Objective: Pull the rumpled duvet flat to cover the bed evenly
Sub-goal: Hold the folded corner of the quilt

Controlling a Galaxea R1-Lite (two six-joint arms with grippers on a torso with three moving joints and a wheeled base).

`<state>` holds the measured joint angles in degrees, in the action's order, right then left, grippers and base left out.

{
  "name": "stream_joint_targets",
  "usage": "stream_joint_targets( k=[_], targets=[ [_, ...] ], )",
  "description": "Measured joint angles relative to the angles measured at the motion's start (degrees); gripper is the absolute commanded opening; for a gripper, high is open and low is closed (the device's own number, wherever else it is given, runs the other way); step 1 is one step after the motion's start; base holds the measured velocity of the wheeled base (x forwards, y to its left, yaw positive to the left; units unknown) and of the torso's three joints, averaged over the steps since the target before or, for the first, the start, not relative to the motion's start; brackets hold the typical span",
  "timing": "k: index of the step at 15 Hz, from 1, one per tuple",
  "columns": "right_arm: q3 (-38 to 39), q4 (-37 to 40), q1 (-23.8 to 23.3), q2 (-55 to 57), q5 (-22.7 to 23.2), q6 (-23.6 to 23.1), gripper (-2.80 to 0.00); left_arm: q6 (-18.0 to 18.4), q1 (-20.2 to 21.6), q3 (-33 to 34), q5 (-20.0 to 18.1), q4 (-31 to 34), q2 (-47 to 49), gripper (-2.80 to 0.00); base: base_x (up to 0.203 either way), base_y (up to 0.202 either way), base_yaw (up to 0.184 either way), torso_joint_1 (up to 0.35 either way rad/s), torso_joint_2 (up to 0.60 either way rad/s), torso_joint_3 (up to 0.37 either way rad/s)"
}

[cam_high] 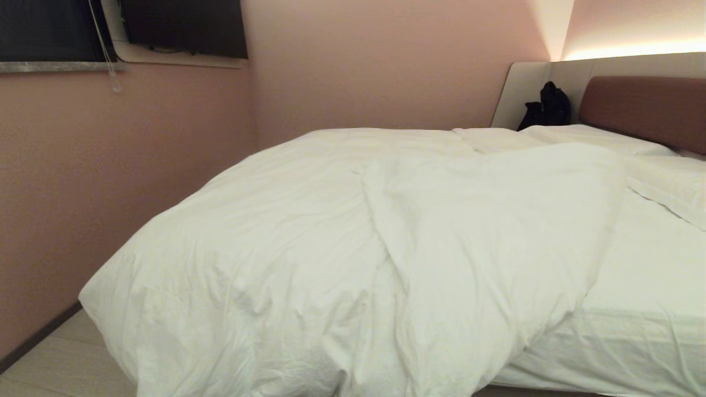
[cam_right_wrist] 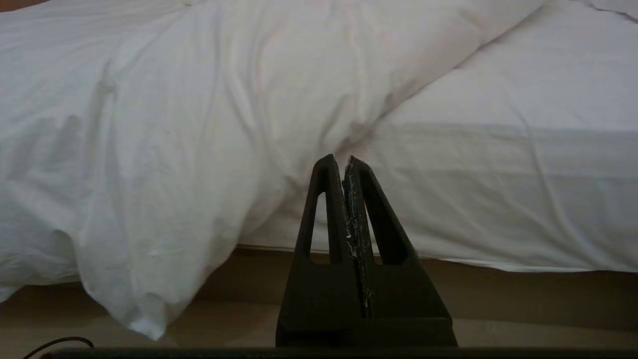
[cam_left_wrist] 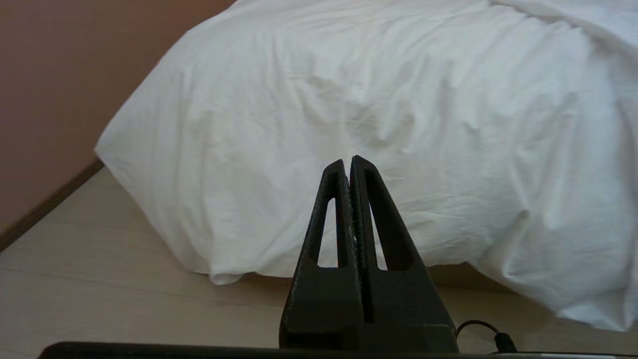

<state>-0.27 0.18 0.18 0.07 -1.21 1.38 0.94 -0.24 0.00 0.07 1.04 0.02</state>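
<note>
both black grippers, left (cam_left_wrist: 347, 162) and right (cam_right_wrist: 340, 160), clenched on nothing, apart from near bed (cam_high: 634, 309) edge. puffy creased white duvet (cam_high: 331, 231) bunched over left side, hanging toward floor (cam_left_wrist: 99, 279); right side bare sheet.

Dim warm room, glowing strip above headboard (cam_high: 651, 107), soft shadows

1. Head cam looks across the bed (cam_high: 634, 298) from its long side, the headboard (cam_high: 645, 107), upper right.
2. Both wrist cams sit low near the floor, facing the bed's long side.
3. All share the overhanging duvet (cam_high: 309, 242).
</note>
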Motion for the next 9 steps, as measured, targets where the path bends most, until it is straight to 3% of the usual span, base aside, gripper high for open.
stream_joint_targets(
  k=[6, 9],
  targets=[
    [0.0, 0.0, 0.0, 0.0, 0.0, 0.0, -2.8, 0.0, 0.0, 0.0, 0.0, 0.0, 0.0, -2.8, 0.0, -0.192, -0.001, 0.002, 0.0, 0.004],
    [0.0, 0.0, 0.0, 0.0, 0.0, 0.0, -2.8, 0.0, 0.0, 0.0, 0.0, 0.0, 0.0, -2.8, 0.0, -0.079, -0.002, 0.002, 0.0, 0.002]
  ],
)
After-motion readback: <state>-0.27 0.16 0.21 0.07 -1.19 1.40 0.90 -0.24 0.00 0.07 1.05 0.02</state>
